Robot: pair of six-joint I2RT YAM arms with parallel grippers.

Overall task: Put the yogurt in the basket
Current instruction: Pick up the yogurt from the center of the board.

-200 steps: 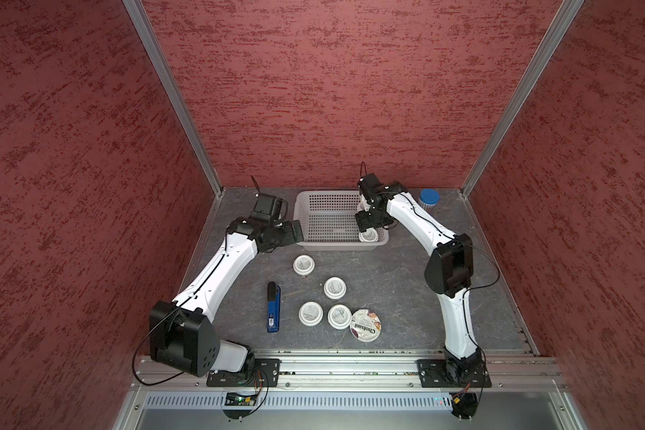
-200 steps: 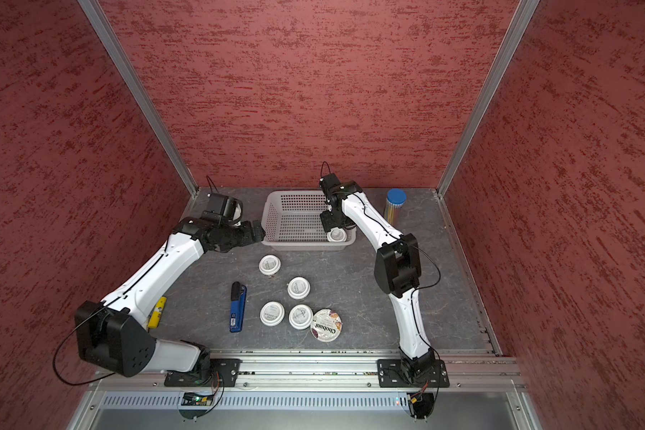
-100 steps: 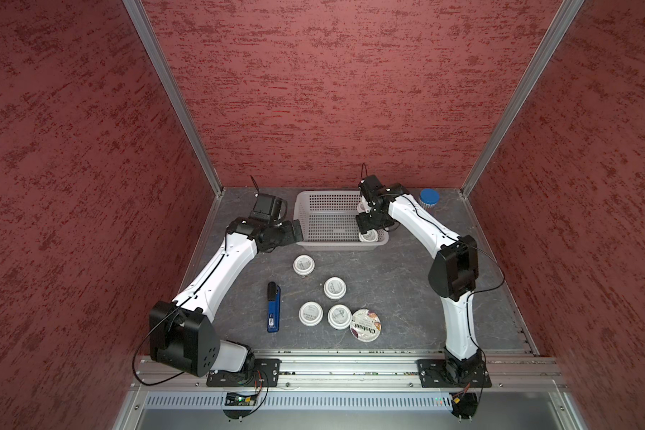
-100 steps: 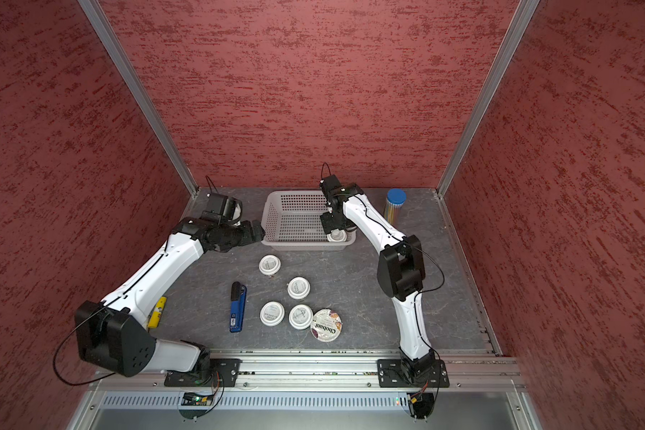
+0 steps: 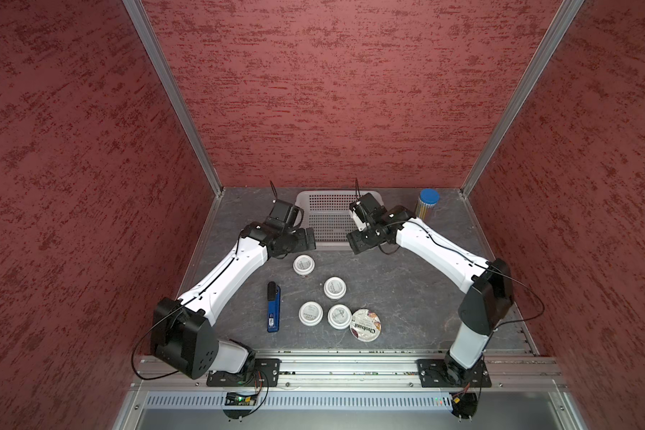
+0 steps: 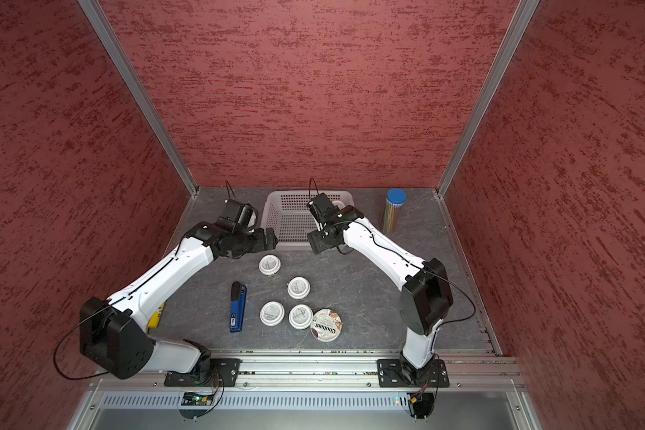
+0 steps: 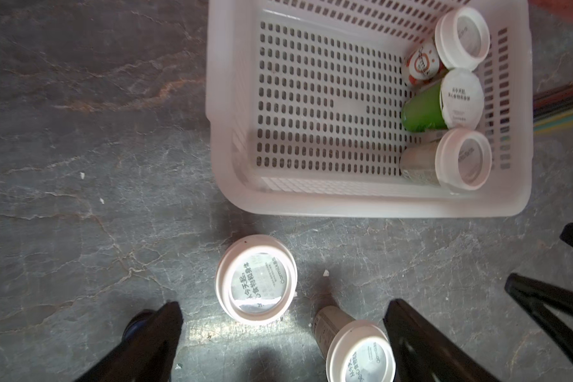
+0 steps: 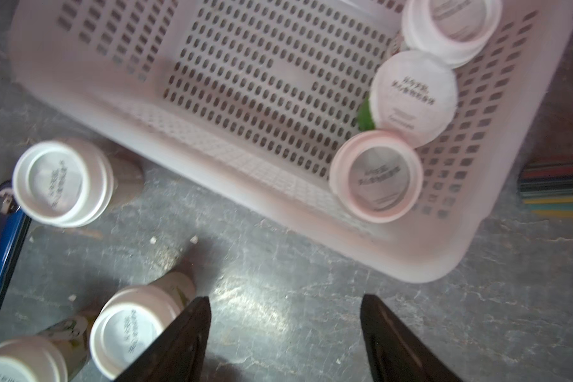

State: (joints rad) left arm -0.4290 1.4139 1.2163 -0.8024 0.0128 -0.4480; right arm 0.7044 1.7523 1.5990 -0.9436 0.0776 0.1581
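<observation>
Left claw (image 7: 282, 334), right claw (image 8: 285, 330) beside basket (image 7: 377, 205)

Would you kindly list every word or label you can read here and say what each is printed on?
"Chobani": lid of the wide cup.
"从今天起,关心食物和身体": lid of the small cup just outside the basket, and of the green cup inside it.
"Oarmilk": rim of that small cup's lid, barely legible.
Label on the blue stapler: too small to read.
Other lids: too blurred or small.
</observation>
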